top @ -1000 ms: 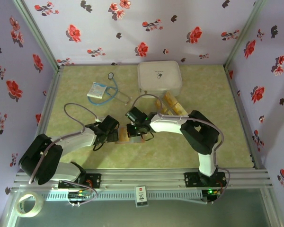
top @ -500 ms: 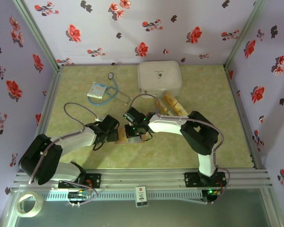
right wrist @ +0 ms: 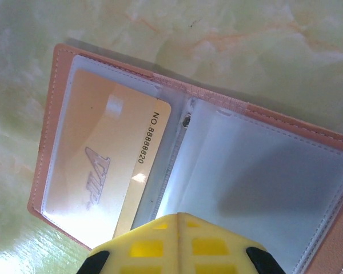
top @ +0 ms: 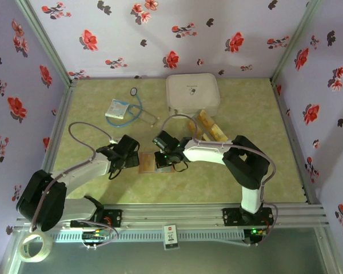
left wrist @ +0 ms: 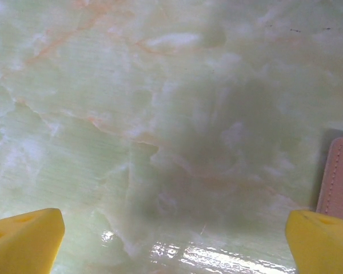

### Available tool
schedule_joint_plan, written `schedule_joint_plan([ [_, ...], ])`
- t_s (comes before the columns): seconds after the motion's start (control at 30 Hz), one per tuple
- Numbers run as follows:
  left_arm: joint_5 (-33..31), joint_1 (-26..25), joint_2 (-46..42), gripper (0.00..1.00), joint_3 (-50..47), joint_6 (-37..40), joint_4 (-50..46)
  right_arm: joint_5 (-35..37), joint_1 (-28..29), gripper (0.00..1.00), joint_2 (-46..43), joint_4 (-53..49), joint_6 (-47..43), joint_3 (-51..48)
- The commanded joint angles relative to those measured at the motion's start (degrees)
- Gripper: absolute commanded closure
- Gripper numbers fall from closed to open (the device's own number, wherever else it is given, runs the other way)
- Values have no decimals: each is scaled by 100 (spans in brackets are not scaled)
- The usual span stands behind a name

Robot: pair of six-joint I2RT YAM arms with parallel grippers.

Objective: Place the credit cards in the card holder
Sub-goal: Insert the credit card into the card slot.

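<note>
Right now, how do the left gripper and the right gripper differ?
The left gripper is open; the right gripper is shut. The left gripper hangs over bare table beside the card holder; the right gripper hangs over the open card holder itself. Both have yellow fingers.

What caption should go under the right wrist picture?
Shut right gripper over the open card holder, a gold credit card in one clear pocket.

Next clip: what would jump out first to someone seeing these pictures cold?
The open card holder in the right wrist view, a golden card showing through its left clear pocket, with the shut right tool at the picture's bottom edge. From above, both arms meet at mid-table, the left tool wide open beside the holder, and more golden cards lie near a white case.
</note>
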Motion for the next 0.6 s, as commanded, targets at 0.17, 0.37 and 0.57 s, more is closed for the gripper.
schedule_joint_plan([
  [0.17,2,48,61,0,7,81,-5,-44,-41,99,91,53,-192,260],
  [0.37,45,48,186,0,-40,79,99,-81,-47,100,206,30,-200,414],
  [0.57,97,48,320,0,-73,77,228,-159,-50,100,380,13,-195,595],
])
